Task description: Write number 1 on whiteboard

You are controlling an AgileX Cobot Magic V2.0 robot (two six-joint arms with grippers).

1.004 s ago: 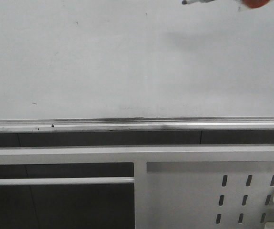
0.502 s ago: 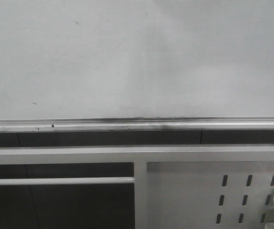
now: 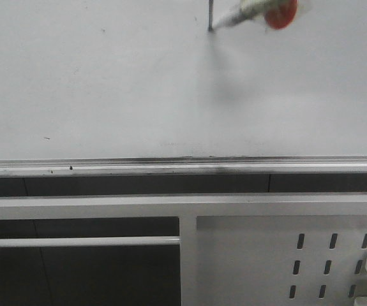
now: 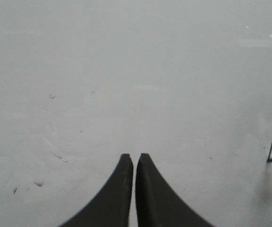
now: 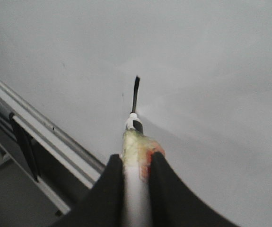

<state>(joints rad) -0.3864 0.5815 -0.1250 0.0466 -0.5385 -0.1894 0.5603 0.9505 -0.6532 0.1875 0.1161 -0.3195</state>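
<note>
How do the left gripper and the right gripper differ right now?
The right gripper is shut on the marker, while the left gripper holds nothing, its jaws closed almost together. The right gripper's marker tip sits at the end of the number 1 stroke on the whiteboard; the left gripper only faces bare board, with the stroke off to one side. Both have dark curved jaws pointed at the whiteboard.

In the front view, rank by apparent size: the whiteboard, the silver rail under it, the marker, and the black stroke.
1. whiteboard, filling the upper half of the view
2. silver rail, spanning the full width
3. marker, blurred and cut by the top edge
4. black stroke, a short line, also cut off at the top
</note>
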